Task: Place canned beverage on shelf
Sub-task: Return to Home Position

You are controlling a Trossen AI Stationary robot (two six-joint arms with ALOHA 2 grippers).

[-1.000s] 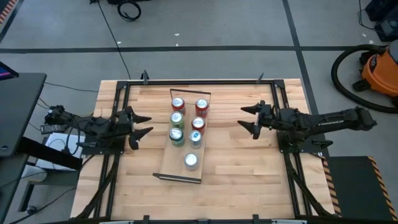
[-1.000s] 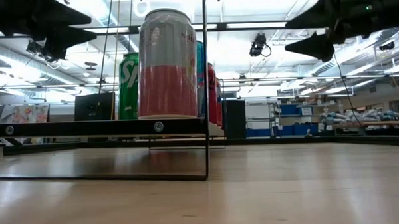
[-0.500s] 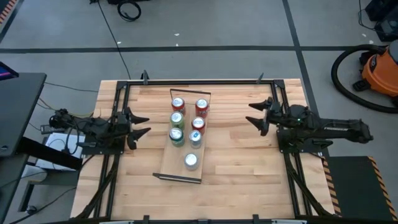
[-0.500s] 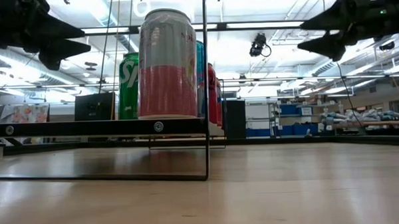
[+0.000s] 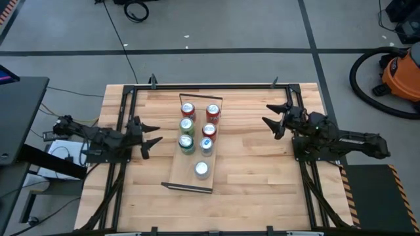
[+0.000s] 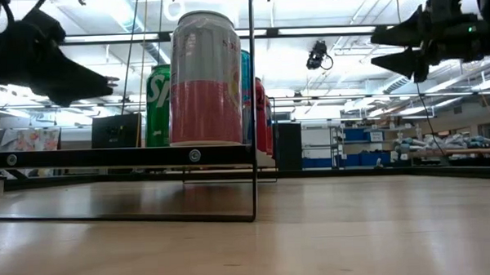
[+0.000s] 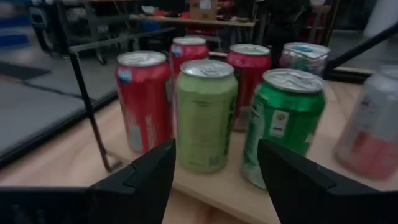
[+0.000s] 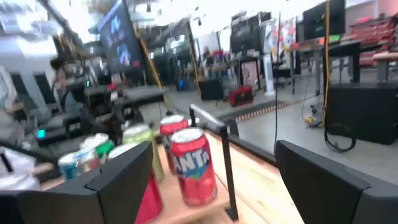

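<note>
The shelf [image 5: 177, 177], a light-wood plank with black wire end frames, lies mid-table, its length running from the far side toward the near side. Several cans [image 5: 188, 124] stand upright on it, red, green and silver, also seen in the left wrist view [image 7: 205, 115] and the right wrist view [image 8: 191, 165]. A silver-and-red can [image 6: 204, 78] stands nearest in the low view. My left gripper [image 5: 152, 134] is open and empty, left of the shelf. My right gripper [image 5: 272, 115] is open and empty, right of the shelf.
A black metal frame [image 5: 210, 86] runs round the wooden tabletop's edges. Bare wood lies near the shelf's near end [image 5: 249, 190]. An orange vacuum [image 5: 400, 72] stands on the floor beyond the table's right edge.
My right gripper has drawn back toward the table's right edge and a little toward the far edge. My left gripper has shifted slightly and dipped lower. The cans and shelf have stayed put.
</note>
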